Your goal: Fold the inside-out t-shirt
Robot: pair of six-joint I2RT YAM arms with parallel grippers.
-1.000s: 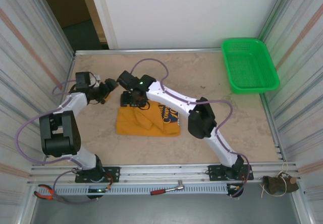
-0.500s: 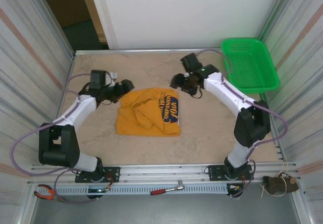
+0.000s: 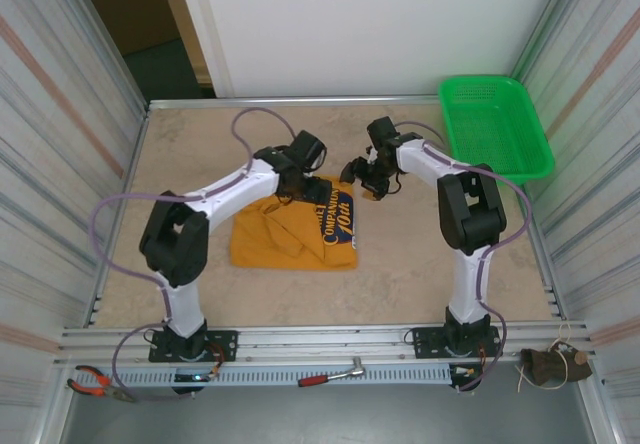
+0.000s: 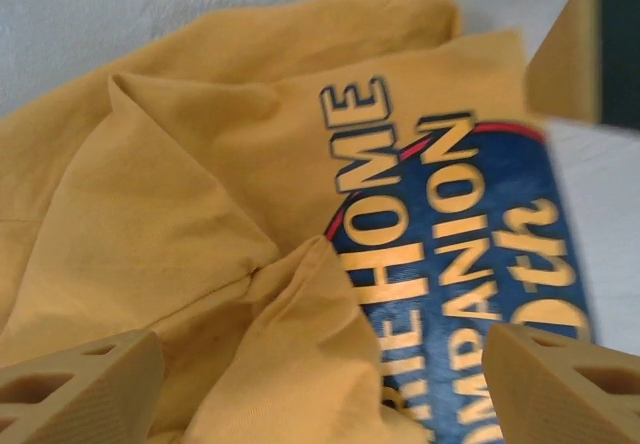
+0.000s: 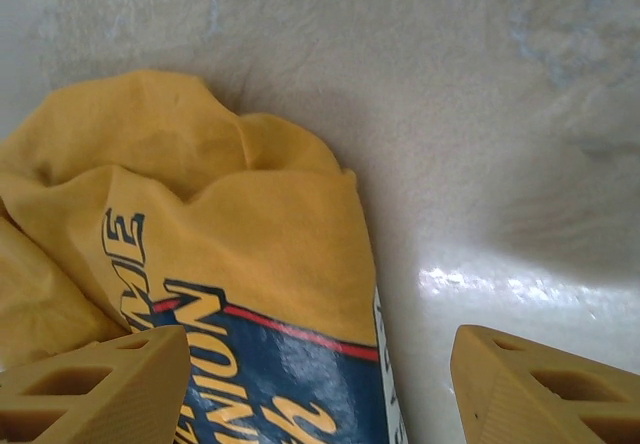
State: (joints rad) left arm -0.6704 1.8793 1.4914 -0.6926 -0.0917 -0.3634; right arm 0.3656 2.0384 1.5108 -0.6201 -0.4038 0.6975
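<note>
T-shirt [image 3: 285,234], orange-yellow, navy logo [image 4: 450,254] "HOME COMPANION"

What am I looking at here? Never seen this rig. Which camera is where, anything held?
These are two white robot arms, the left arm and the right arm, bolted at the near edge of a beige table, each ending in a two-finger hand. The overview comes from a fixed camera above and behind them; the other two come from wrist cameras looking past tan fingers. On the table lies a crumpled orange-yellow cotton t-shirt with a navy printed logo; a green plastic mesh basket sits at the far right corner. The left hand and right hand hang over the shirt's far side, both open, holding nothing.
</note>
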